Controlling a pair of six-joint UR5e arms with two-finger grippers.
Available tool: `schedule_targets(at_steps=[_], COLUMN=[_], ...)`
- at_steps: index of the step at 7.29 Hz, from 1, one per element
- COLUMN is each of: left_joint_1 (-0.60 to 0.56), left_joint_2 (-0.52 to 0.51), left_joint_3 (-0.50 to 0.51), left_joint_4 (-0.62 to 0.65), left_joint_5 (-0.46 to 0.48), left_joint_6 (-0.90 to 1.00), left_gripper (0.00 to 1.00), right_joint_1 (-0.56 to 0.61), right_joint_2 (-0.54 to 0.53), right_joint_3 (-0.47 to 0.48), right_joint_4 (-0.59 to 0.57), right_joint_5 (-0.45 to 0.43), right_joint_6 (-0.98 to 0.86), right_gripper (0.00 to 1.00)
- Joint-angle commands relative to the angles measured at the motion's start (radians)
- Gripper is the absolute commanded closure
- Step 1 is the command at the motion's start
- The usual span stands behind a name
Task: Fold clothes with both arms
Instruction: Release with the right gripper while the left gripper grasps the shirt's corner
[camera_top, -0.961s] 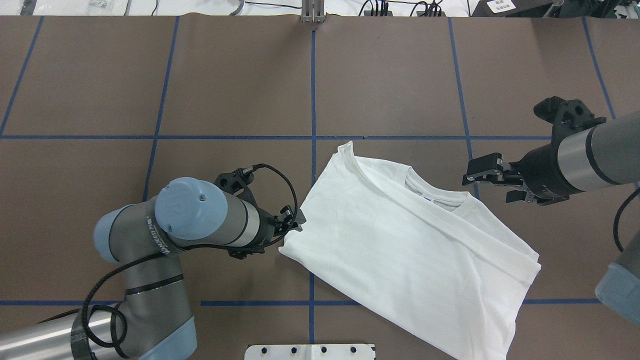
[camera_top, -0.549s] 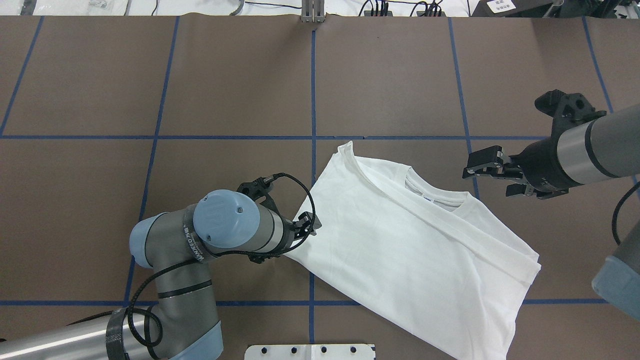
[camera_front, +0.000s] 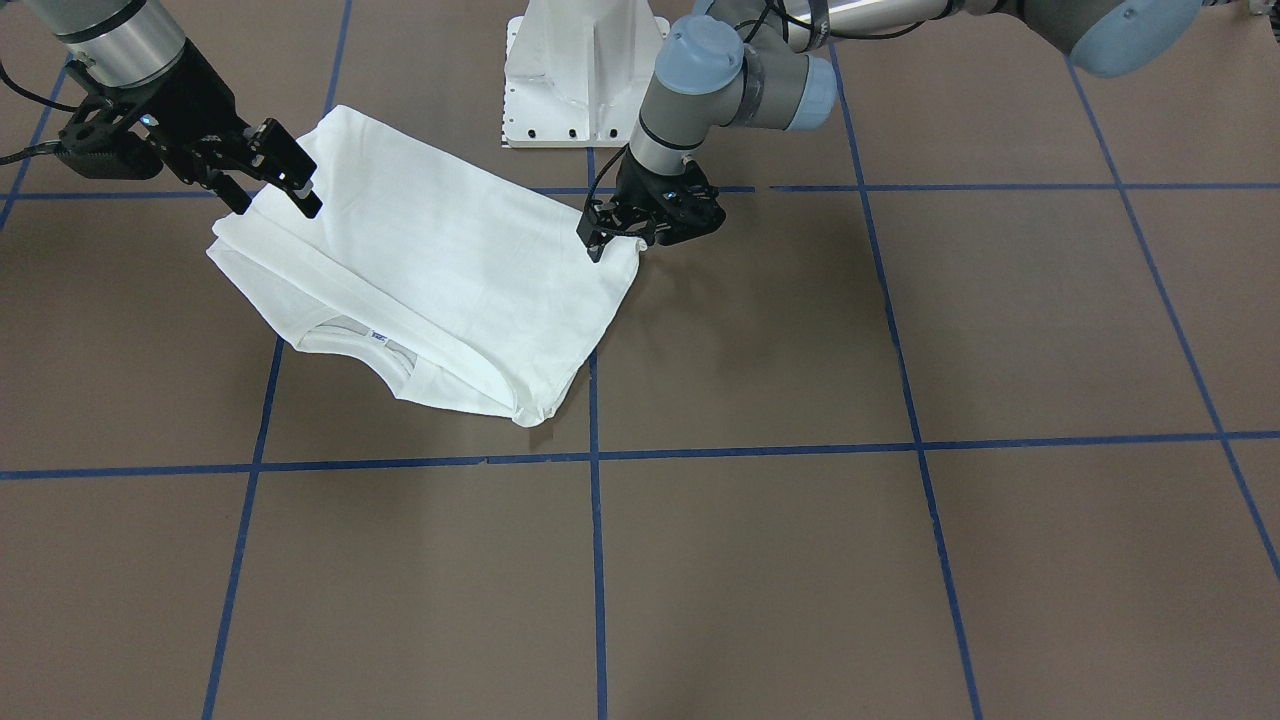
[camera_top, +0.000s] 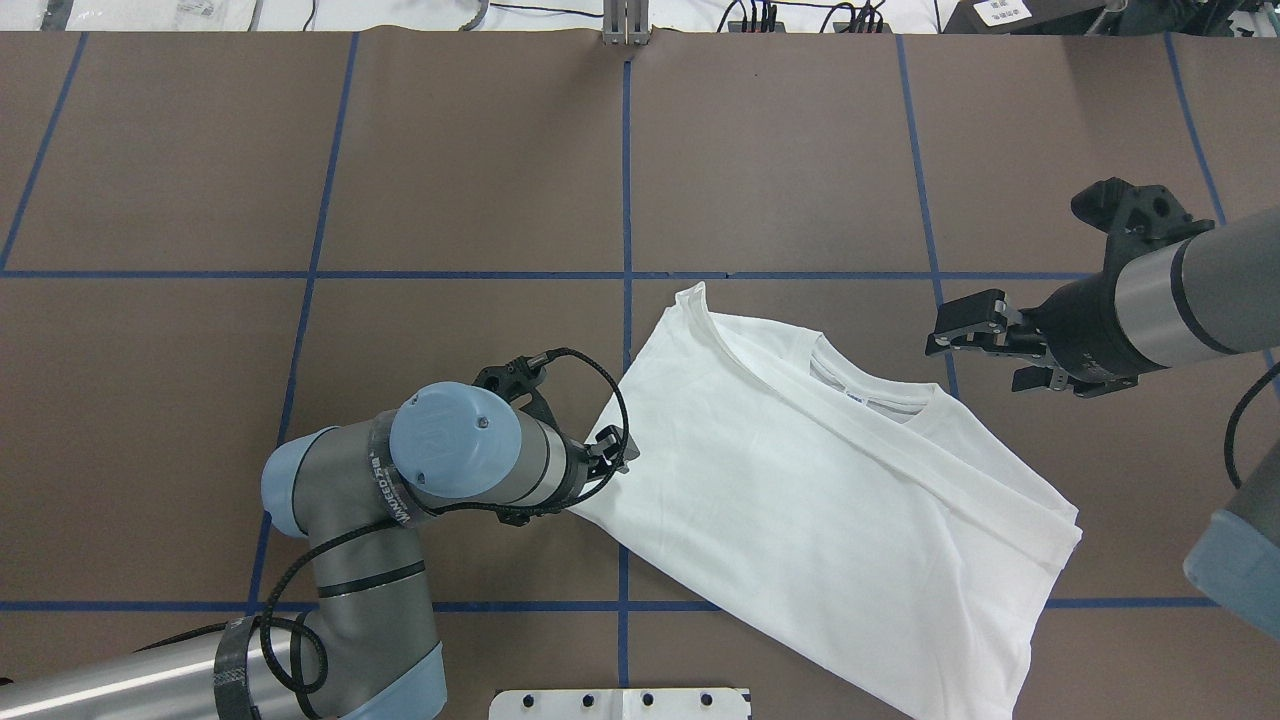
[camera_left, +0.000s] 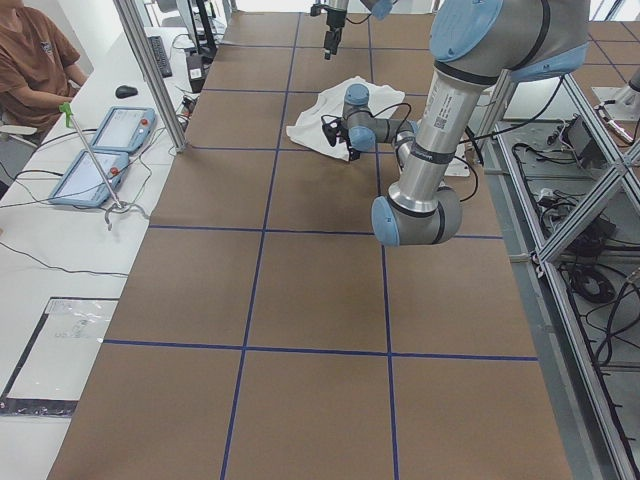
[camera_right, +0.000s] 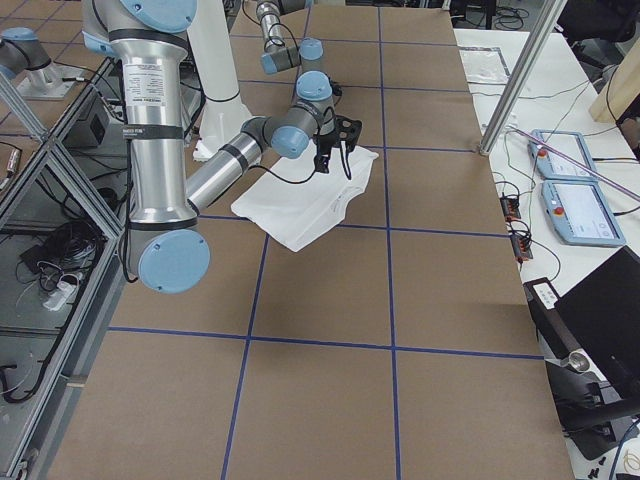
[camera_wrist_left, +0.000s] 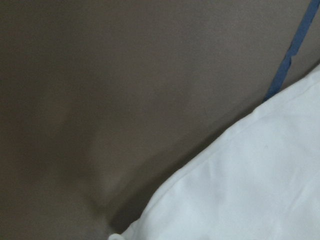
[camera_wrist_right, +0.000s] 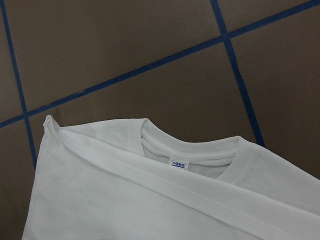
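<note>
The white T-shirt (camera_top: 800, 490) lies folded on the brown table, slanting from centre to near right, collar (camera_wrist_right: 190, 152) and small tag (camera_wrist_right: 179, 164) facing up. Printed text shows on the tag. It also shows in the front view (camera_front: 430, 260). My left gripper (camera_top: 612, 455) sits low at the shirt's left edge, also seen in the front view (camera_front: 612, 240), and looks open; the left wrist view shows only cloth (camera_wrist_left: 260, 190) and table. My right gripper (camera_top: 985, 350) is open and empty, raised beside the collar, clear of the cloth.
The white pedestal base (camera_front: 585, 70) stands at the near edge behind the shirt. Blue tape lines (camera_top: 626, 180) grid the brown table. Cables and fixtures (camera_top: 625, 20) line the far edge. An operator (camera_left: 35, 60) sits by tablets (camera_left: 100, 150) past the table's side.
My left arm swung right and its gripper moved onto the shirt's left edge, then held still. My right gripper drew slightly farther from me. The shirt has not moved.
</note>
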Motion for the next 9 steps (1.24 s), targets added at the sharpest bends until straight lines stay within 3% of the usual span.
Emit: schedule_targets(at_steps=[1, 4, 7, 8, 9], left_joint_1=[0.0, 0.005, 0.025, 0.025, 0.023], left_joint_2=[0.003, 0.018, 0.02, 0.017, 0.02], left_joint_3=[-0.004, -0.006, -0.007, -0.012, -0.033], left_joint_4=[0.006, 0.003, 0.0, 0.0, 0.004], left_joint_5=[0.0, 0.0, 0.003, 0.0, -0.008], left_joint_6=[0.002, 0.003, 0.003, 0.005, 0.006], left_gripper=[0.08, 0.15, 0.84, 1.0, 1.0], right_joint_1=[0.0, 0.001, 0.003, 0.004, 0.006], right_joint_2=[0.001, 0.001, 0.0, 0.0, 0.0], right_joint_3=[-0.002, -0.002, -0.002, -0.002, -0.002], right_joint_4=[0.0, 0.0, 0.0, 0.0, 0.0], right_joint_5=[0.0, 0.0, 0.0, 0.0, 0.002], right_joint_6=[0.0, 0.0, 0.0, 0.0, 0.0], right_gripper=[0.0, 0.0, 0.0, 0.0, 0.0])
